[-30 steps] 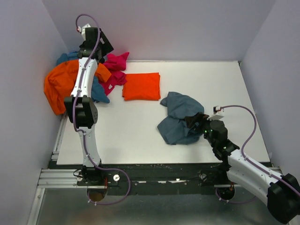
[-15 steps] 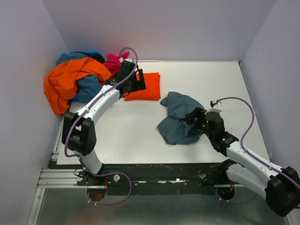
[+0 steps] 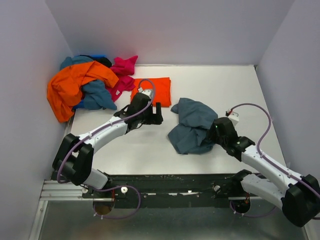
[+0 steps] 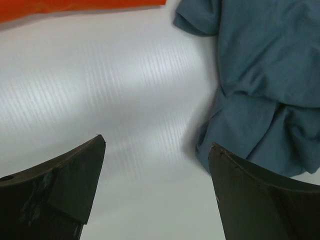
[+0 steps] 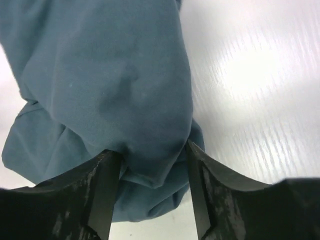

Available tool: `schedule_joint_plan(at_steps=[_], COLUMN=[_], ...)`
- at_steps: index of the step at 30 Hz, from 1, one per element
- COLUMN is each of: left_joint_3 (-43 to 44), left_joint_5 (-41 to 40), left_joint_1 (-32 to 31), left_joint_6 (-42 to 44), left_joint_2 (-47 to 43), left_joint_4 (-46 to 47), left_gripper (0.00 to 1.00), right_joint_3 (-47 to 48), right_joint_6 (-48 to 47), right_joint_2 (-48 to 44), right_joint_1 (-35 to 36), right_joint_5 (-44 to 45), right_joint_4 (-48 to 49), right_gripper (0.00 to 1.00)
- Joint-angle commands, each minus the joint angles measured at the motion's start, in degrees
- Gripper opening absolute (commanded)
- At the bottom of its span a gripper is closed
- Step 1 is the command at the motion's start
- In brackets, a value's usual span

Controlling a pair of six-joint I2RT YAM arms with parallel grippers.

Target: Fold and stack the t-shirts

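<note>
Between the fingers of the right gripper (image 5: 152, 152) sits a fold of the blue-grey t-shirt (image 3: 190, 117), perhaps not yet pinched; the left gripper (image 4: 156, 145), spread empty, hovers beside its left edge.

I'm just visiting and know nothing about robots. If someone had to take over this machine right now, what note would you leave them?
Grippers: the left gripper is open and empty, over the table between the folded orange-red t-shirt and the slate blue-grey t-shirt. The right gripper has its jaws astride a fold at that shirt's right edge; whether it grips yet cannot be told.
Done: the orange-red one lies folded flat near the back.
Left: the blue-grey one is crumpled mid-table. The orange t-shirt, teal t-shirt and magenta pink t-shirt are heaped at the back left. All need folding and stacking.
</note>
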Motion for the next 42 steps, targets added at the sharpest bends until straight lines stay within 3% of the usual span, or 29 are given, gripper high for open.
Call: schedule_joint_plan(at_steps=[1,5,8,12,15,18,23,26,29,30,32,33,39,42], left_joint_3=[-3.8,-5.4,-5.1,-8.7,-11.6,-14.3,-19.0,-21.2,-21.0,-20.8,-20.2,-20.0,-18.4,-17.1], left_joint_5=[9.1,12.5,15.6,19.6,17.6,12.3,6.4,6.5,8.8,10.0,12.0,13.0,16.1,16.8], left_joint_1=[-1.3,-2.8,-3.5,-4.1,-4.1,-4.0,-4.1,-4.1,-4.1,-4.1,-4.2,-4.1,-4.4,-6.2], left_joint_6=[3.0,4.0,4.3,5.0,5.5,5.9,5.9,5.9,5.6,5.5,5.2,5.0,4.5,4.8], left_joint_2=[-2.6,-1.2,0.7,-0.3,-3.5,-7.9,-15.5,-18.2,-17.6,-17.0,-15.2,-14.3,-11.5,-11.0], left_joint_4=[12.3,18.5,20.9,28.2,31.2,31.7,34.1,36.2,36.5,36.5,36.6,36.5,35.5,33.5], left_gripper=[0.95,0.93,0.89,0.89,0.89,0.9,0.92,0.94,0.95,0.95,0.95,0.95,0.95,0.95], right_joint_3=[4.5,11.0,17.2,24.2,30.8,40.3,50.0,50.7,46.8,45.5,42.9,41.6,31.6,28.6], right_joint_6=[1.7,-3.0,-8.8,-19.0,-19.2,-18.8,-20.1,-18.3,-14.2,-13.4,-11.1,-10.2,-7.6,2.3], right_joint_2=[2.7,2.1,0.3,-3.5,-4.5,-3.2,-5.8,-6.5,-6.2,-5.7,-4.5,-4.2,-5.8,-5.4], right_joint_1=[-0.1,-0.1,0.0,0.0,0.0,0.0,0.0,0.0,-0.1,-0.1,-0.1,0.0,-0.1,-0.1], right_joint_5=[3.9,4.8,3.9,-14.6,-29.0,-34.1,-22.0,0.1,10.9,10.6,9.2,7.9,0.8,5.7], right_joint_4=[-5.7,-7.3,-8.9,-3.4,-1.2,-4.0,-8.0,-14.5,-19.9,-21.6,-24.8,-26.5,-30.2,-37.7], right_gripper=[0.5,0.16,0.01,0.01,0.01,0.01,0.01,0.01,0.09,0.21,0.67,0.75,0.76,0.72])
